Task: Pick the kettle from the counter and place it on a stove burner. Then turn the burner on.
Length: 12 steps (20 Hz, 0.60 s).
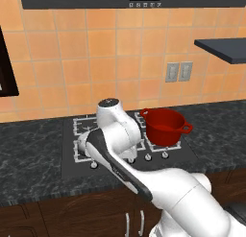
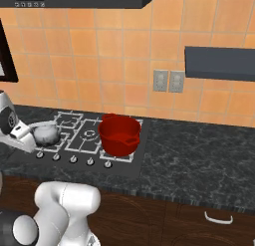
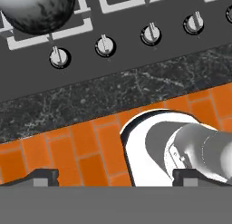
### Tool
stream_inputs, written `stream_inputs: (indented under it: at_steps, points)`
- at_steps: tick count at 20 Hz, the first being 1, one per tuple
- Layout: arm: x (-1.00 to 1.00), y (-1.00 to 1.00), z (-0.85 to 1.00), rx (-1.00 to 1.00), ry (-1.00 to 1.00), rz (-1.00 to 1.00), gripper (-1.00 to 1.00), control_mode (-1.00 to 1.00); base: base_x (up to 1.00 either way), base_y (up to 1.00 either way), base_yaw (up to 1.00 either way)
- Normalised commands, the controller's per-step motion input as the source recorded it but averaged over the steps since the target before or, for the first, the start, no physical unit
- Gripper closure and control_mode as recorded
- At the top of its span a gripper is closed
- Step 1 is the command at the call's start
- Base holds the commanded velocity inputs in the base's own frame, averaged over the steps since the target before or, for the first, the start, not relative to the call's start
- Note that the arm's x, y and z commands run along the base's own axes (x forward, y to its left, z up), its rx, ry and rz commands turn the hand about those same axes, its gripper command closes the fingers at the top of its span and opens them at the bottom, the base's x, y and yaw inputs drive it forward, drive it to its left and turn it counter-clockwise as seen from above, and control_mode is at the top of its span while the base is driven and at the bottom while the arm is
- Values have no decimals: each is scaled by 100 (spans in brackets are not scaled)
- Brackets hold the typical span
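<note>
Kettle (image 2: 46, 134) sits upright on the stove burner (image 2: 63, 121); its spout direction is unclear.

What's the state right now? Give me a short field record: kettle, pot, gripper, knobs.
kettle: silvery-grey, sitting on the front-left stove burner grate, free of the gripper
red pot: on the right-hand grate, apart from the kettle
gripper: open, empty, hanging in front of the stove over the counter's front edge
knobs: a row along the stove's front edge; leftmost knob sits just below the kettle's grate in the hand view
burner state: cannot tell
</note>
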Motion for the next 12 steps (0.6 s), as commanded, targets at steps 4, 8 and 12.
stream_inputs:
  at_steps: [4,8,12]
  points:
    - [49,5,-50,8,2,11,-100,-100,0,0,0]
    - [59,17,-57,8,0,6,-100,-100,0,0,0]
    - [69,49,-43,3,0,0,-100,-100,0,0,0]
